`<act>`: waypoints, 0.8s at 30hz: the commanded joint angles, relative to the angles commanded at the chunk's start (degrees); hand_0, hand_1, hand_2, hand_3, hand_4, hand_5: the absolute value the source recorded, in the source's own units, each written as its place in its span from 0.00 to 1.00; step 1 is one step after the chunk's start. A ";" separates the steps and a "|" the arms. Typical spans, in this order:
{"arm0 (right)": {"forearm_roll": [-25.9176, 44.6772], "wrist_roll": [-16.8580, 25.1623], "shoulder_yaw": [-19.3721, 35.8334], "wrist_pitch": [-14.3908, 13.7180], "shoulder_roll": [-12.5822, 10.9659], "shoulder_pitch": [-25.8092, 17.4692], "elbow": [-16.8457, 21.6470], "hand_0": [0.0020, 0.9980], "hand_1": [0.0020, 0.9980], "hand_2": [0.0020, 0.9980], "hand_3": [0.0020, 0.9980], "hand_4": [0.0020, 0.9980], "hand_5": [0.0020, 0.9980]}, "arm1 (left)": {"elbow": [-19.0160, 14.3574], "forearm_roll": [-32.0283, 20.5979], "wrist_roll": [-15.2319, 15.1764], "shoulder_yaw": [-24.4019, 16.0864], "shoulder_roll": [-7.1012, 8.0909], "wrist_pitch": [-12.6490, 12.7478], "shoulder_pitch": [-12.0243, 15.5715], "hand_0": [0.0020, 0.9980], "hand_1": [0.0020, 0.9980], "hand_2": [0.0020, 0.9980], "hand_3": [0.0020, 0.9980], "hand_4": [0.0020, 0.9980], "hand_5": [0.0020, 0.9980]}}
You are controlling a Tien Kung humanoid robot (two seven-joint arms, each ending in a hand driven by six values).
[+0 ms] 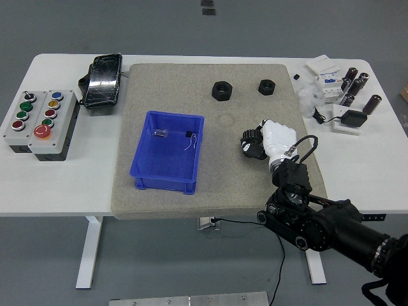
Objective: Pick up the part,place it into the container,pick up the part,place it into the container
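My right hand (260, 141) is white with black fingers, and comes in from the lower right over the grey mat (210, 191). Its fingers are curled around a black gear-like part (250, 136) at the mat's right side, which seems to be still touching the mat. The blue container (168, 152) stands left of the hand at the mat's middle and holds a few small bits. Two black hex nuts, a larger (222, 90) and a smaller (266, 86), lie at the mat's far side. My left arm is out of view.
A button box (39, 123) stands at the table's left. A black device (102, 79) lies on the table, just off the far left of the mat. Capacitors, white boxes and a power adapter (344, 95) crowd the table's far right corner.
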 joint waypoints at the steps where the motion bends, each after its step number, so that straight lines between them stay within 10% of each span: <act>1: -0.09 0.00 -0.03 -0.18 0.00 -0.01 -0.02 0.32 0.52 0.45 0.57 0.56 0.24 | 0.00 0.00 -0.01 -0.02 0.00 0.01 0.00 0.63 0.55 0.53 0.61 0.65 0.35; 11: -2.44 0.00 0.99 -1.33 -0.65 -0.37 2.31 0.31 0.52 0.45 0.57 0.48 0.17 | 0.00 -0.17 -0.10 0.03 -0.12 0.05 0.01 0.63 0.55 0.53 0.61 0.65 0.35; 24: 3.79 2.82 -3.42 -4.91 -1.24 -0.60 19.45 0.32 0.52 0.46 0.58 0.49 0.18 | 0.00 0.05 0.02 -0.34 -0.16 0.06 0.04 0.63 0.55 0.53 0.61 0.65 0.36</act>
